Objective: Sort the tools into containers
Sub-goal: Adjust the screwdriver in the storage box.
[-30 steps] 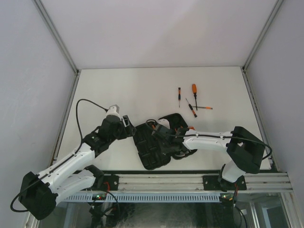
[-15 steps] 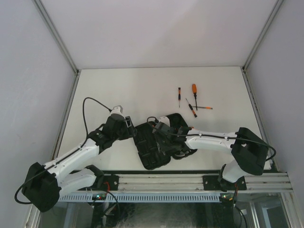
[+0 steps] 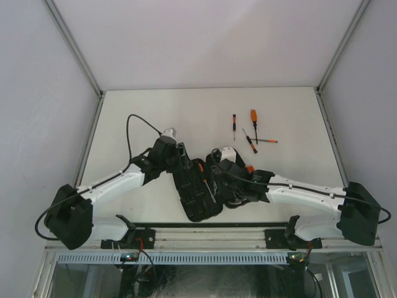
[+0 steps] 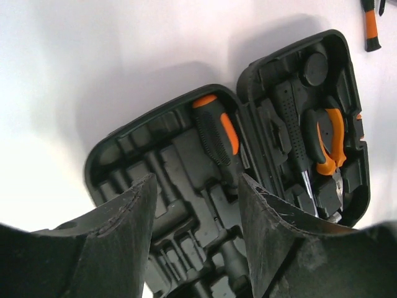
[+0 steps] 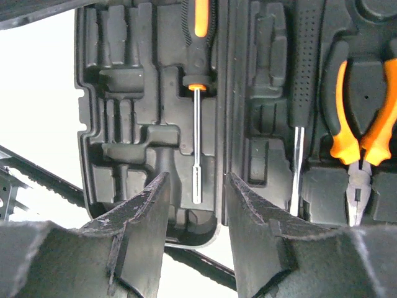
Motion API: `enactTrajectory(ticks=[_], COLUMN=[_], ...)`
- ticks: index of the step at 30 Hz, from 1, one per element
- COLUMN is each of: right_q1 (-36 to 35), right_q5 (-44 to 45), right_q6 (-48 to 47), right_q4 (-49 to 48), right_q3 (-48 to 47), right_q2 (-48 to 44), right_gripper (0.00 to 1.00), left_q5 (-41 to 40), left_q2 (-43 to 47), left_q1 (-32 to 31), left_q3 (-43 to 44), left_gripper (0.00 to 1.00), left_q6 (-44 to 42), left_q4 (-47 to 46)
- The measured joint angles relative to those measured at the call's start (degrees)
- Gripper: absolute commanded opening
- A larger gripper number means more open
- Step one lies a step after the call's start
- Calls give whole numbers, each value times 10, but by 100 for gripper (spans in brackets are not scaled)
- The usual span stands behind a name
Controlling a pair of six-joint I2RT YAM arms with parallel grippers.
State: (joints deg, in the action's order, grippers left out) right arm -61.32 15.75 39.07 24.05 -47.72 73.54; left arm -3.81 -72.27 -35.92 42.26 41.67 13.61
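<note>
The black tool case (image 3: 193, 208) lies open at the near middle of the table. In the left wrist view its left half (image 4: 155, 161) holds an orange-and-black screwdriver (image 4: 215, 131); its right half holds orange-handled pliers (image 4: 329, 141) and a black-handled tool with a thin metal shaft (image 4: 290, 121). The right wrist view shows the case (image 5: 124, 93), the screwdriver (image 5: 197, 93) and the pliers (image 5: 363, 124). My left gripper (image 3: 183, 155) is open and empty above the case's far left edge. My right gripper (image 3: 218, 172) is open and empty over the case's middle. No hammer head shows.
Several screwdrivers lie loose on the table at the far right: a thin one (image 3: 234, 126), a thick orange one (image 3: 254, 123) and two crossed ones (image 3: 250, 142). The metal rail (image 3: 248, 236) runs along the near edge. Walls enclose the table.
My left arm has reached right and forward to the case's far left edge. My right arm's base link has swung right while its gripper stayed over the case. A screwdriver now shows in the case.
</note>
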Motion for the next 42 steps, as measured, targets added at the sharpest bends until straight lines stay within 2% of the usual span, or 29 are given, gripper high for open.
enactTrajectory(ticks=[8, 18, 42], right_q1=[11, 31, 28], right_q5=[7, 0, -30], right_q6=[30, 55, 64], right_q4=[-8, -21, -46], right_q3=[71, 108, 108], right_q2=[-65, -102, -94], right_gripper=[37, 34, 28], left_q5=[0, 0, -37], left_q2=[-89, -136, -203], left_q1=[-49, -108, -111], left_q3=[63, 71, 106], left_gripper=[53, 38, 31], left_q6=[23, 45, 61], left_q4=[3, 5, 24])
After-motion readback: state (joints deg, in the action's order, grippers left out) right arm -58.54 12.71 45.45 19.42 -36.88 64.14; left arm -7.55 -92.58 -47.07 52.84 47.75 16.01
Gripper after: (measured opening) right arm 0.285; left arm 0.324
